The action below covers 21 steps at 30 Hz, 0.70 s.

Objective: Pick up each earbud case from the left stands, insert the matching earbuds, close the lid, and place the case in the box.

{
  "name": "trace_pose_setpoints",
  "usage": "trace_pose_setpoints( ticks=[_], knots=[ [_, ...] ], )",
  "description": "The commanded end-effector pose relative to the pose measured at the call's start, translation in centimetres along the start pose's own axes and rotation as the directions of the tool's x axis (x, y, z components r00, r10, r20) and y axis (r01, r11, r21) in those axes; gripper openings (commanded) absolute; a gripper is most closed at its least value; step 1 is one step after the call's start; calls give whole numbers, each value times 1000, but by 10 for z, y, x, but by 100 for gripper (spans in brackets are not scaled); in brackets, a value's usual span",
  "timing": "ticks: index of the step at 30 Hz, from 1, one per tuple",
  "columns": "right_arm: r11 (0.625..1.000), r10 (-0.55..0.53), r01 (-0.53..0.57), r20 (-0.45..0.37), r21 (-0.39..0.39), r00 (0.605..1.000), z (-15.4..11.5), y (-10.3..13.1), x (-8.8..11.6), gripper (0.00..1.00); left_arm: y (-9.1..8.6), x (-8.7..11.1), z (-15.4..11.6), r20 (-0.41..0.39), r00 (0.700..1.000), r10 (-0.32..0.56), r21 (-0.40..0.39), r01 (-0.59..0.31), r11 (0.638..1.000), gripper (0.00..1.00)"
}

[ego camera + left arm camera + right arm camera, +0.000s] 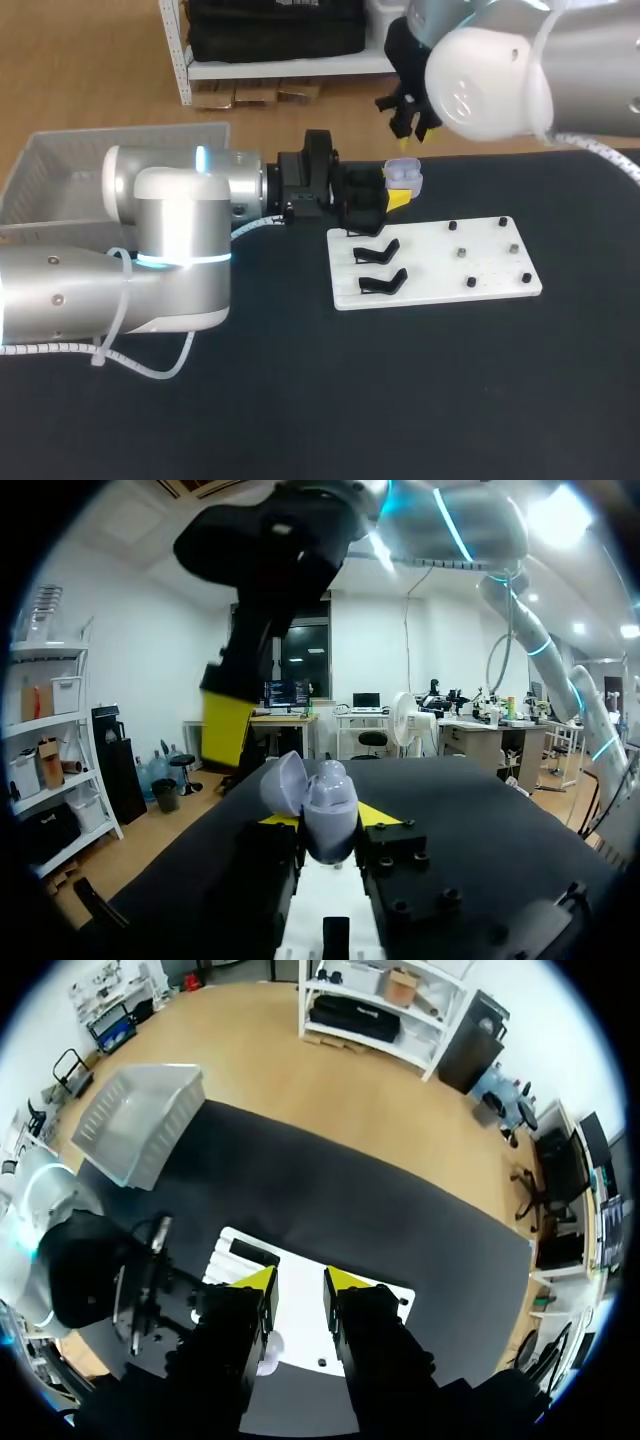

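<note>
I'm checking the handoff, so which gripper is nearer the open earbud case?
Left. The left gripper grips the earbud case between its fingers; the right gripper hangs above it, apart.

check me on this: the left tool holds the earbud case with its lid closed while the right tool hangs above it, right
Not quite: the lid is open, not closed. The left wrist view shows the earbud case gripped in the left tool with its lid tipped back. The rest stands: the head view shows the right tool hanging above the case.
</note>
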State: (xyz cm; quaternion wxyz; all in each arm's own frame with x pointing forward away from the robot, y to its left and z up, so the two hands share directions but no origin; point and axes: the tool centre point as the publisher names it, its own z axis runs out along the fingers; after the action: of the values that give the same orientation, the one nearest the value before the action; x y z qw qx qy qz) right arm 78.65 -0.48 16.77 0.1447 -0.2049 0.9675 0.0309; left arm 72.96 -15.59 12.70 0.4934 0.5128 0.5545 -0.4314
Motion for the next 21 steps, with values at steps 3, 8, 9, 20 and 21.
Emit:
trace_pose_setpoints(
  ticks=[3, 8, 9, 20, 21],
  knots=[
    [1000, -2, 1, -55, -10, 998, 9, 5, 7, 29, -2, 1, 0, 8, 1000, 5, -10, -5, 1000, 0],
    [1000, -2, 1, -68, -11, 998, 5, 11, 24, 29, -2, 1, 0, 8, 1000, 5, -10, -5, 1000, 0],
    [1000, -1, 0, -68, -12, 998, 4, 12, 27, 29, -2, 1, 0, 8, 1000, 5, -10, -5, 1000, 0],
    [999, 27, -28, -68, -21, 997, 0, 20, 43, 30, -2, 1, 0, 8, 1000, 5, -10, -5, 1000, 0],
    [999, 39, -41, -58, -18, 998, -2, 17, 43, 30, -2, 1, 0, 8, 1000, 5, -10, -5, 1000, 0]
  ],
)
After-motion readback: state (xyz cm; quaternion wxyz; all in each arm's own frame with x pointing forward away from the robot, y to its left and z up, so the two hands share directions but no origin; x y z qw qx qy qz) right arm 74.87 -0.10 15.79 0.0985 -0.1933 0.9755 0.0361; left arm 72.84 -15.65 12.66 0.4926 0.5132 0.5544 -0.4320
